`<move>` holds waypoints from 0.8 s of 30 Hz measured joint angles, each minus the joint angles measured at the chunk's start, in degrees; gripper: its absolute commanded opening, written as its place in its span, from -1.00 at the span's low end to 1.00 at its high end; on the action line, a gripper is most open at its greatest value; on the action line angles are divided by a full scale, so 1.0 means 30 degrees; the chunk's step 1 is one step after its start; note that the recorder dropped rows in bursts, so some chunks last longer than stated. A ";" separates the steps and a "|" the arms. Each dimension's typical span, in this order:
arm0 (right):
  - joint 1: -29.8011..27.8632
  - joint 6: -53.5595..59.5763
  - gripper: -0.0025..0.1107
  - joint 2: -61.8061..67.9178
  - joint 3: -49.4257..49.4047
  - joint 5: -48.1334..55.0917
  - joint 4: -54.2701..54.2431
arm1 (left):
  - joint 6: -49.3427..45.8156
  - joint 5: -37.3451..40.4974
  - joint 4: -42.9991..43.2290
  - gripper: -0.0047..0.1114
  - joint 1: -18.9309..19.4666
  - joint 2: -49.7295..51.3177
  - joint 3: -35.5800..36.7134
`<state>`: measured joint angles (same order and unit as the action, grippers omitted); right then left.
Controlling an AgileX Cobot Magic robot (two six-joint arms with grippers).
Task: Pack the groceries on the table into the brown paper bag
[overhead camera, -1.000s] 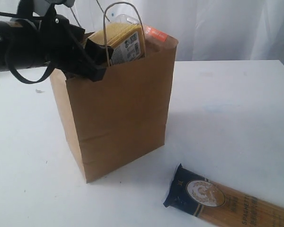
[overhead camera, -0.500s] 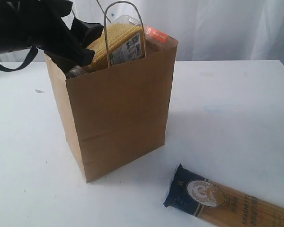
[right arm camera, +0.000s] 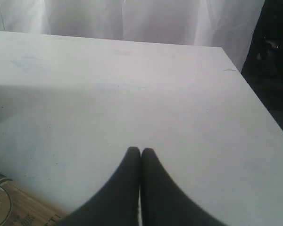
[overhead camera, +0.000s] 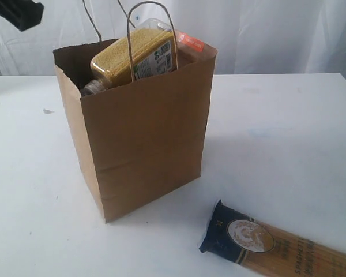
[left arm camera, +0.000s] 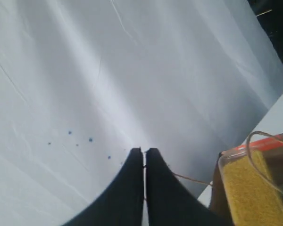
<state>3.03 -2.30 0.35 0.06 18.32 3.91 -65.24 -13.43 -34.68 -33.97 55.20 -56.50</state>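
Observation:
The brown paper bag (overhead camera: 144, 144) stands upright on the white table (overhead camera: 277, 127). A yellow-grain bottle (overhead camera: 132, 55) leans out of the bag's open top, and beside it shows the orange edge of a pouch (overhead camera: 190, 41). The long spaghetti pack (overhead camera: 277, 245) lies flat on the table in front of the bag, to its right. My left gripper (overhead camera: 17, 12) is high at the upper left, away from the bag; in the left wrist view it (left arm camera: 144, 150) is shut and holds nothing I can see, with the bottle (left arm camera: 257, 193) beside it. My right gripper (right arm camera: 140, 150) is shut and empty above bare table.
A white curtain (overhead camera: 265, 29) hangs behind the table. The bag's two twisted handles (overhead camera: 151, 6) stand up above its rim. A clear rounded item (overhead camera: 91, 86) shows at the bag's rim. The table's far right edge (right arm camera: 254, 99) drops off to a dark floor.
My left arm has risen out of the bag's mouth toward the upper left and its gripper has shut. The yellow-grain bottle stays leaning in the bag. The right gripper has not moved.

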 measured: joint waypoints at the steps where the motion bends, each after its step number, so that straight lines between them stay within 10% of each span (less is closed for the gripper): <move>1: 0.0000 0.0000 -0.96 0.0000 0.0000 0.0000 0.0000 | -0.0638 0.0000 -0.0269 -0.91 0.0195 -0.0115 0.0000; 17: 0.0000 0.0000 -0.96 0.0000 0.0000 0.0000 0.0000 | -0.7880 -0.3919 -1.5254 -0.92 1.0137 -0.0116 0.6038; 24: 0.0000 0.0000 -0.96 0.0000 0.0000 0.0000 0.0000 | -0.6251 -0.5016 -1.7333 -0.92 1.0693 -0.4994 1.0783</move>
<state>3.03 -2.30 0.35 0.06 18.32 3.91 -83.99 -28.48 -86.67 -1.89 40.22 -24.15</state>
